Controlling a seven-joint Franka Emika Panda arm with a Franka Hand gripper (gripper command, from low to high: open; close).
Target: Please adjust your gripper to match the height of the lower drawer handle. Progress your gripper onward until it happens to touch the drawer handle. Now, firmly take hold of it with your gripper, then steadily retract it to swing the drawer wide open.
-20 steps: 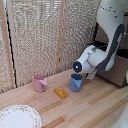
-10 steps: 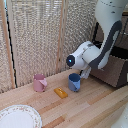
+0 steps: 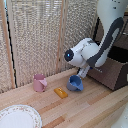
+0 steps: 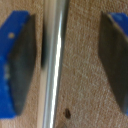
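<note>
Since the earlier exterior frames, the arm's white wrist housing has swung toward the exterior view's left, and the dark brown drawer (image 3: 116,70) now projects from its unit at the exterior view's right.

The gripper (image 4: 67,55) stands open. Its two blue-backed fingers (image 4: 17,60) carry flat dark grey pads, one on each side of the lower drawer handle (image 4: 54,65), and neither pad appears to touch it, though blur leaves the nearer gap uncertain.

Taking the handle as landmark:
- The handle lies between the fingers, much closer to one pad than to the other.
- Its long axis runs across the closing line of the fingers, so closing would clamp it across its thin width.
- Behind the handle sits a brown, finely grained drawer front with one small dark speck.

Materials: the handle is a thin, straight, round silver metal bar with a bright highlight along its length. The drawer is boxy and matt.

In the exterior view the gripper is partly visible below the glossy white arm (image 3: 102,45). Away from the drawer, a blue cup (image 3: 75,83), a pink cup (image 3: 39,82), an orange block (image 3: 61,92) and a patterned plate (image 3: 20,117) rest on the pale wooden table (image 3: 95,107).
</note>
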